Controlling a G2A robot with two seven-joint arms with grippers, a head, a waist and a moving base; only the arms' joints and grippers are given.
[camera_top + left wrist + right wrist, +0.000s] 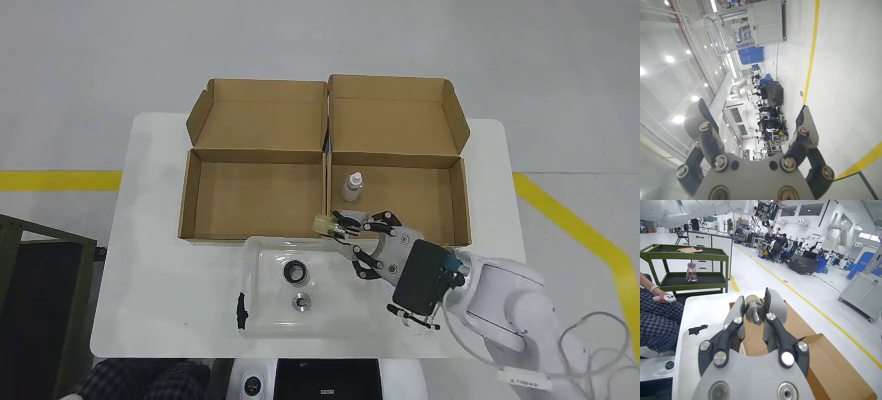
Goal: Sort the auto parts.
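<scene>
Right hand (pixel 338 226), held level above the clear tray's (pixel 262 241) far rim, pinches a metal cylinder (pixel 752 307); left hand (pixel 753 105) spread

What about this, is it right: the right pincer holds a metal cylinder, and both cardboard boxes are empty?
Not quite. The right pincer holds the metal cylinder, but just one cardboard box is empty: the top view shows a small white bottle in the other box.
</scene>
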